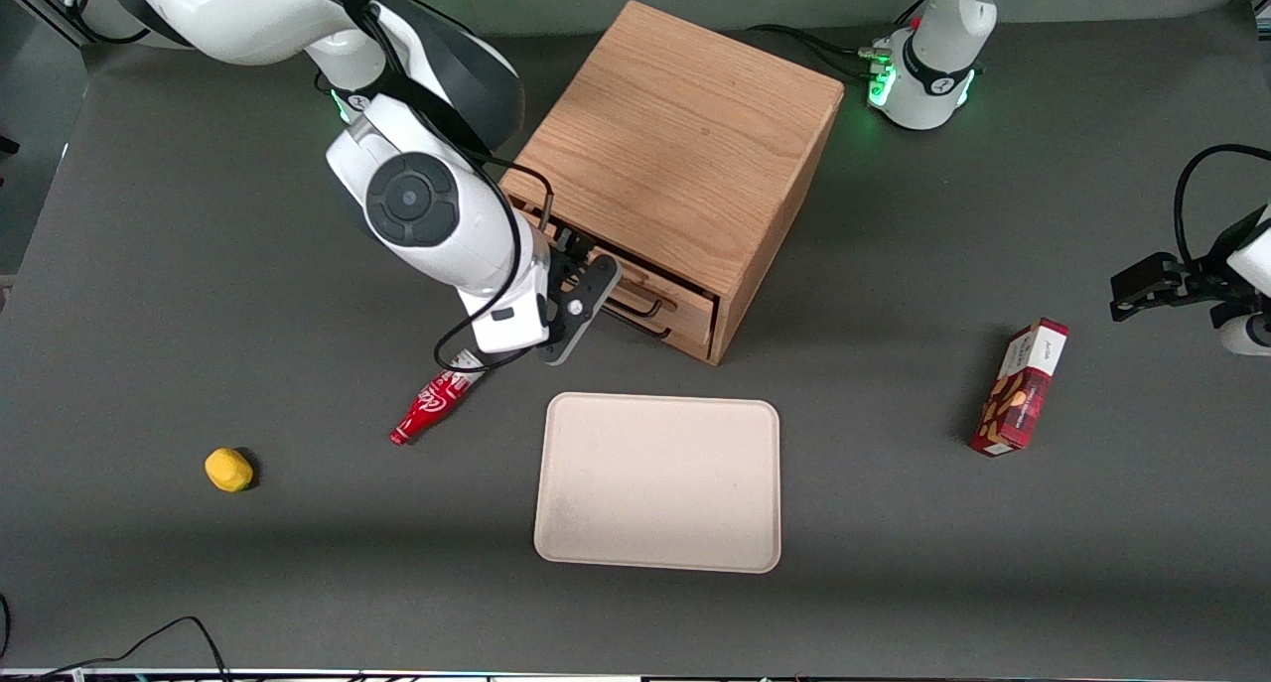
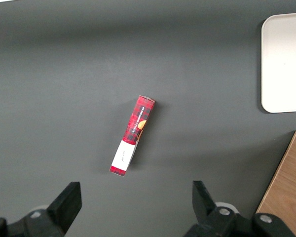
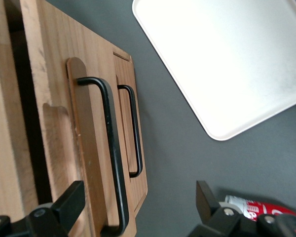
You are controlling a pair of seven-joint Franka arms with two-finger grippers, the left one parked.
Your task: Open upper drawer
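On the dark table [image 1: 149,265], the wooden cabinet [image 1: 675,146] stands farther from the front camera than the cream tray [image 1: 657,481]. Its upper drawer [image 3: 91,148] sits pulled out slightly, a dark gap showing at the cabinet face. The gripper [image 3: 138,207] hangs at the drawer front, fingers spread to either side of the black handle [image 3: 111,148], not touching it. Near it, toward the working arm's end, lies a red bottle [image 1: 434,408].
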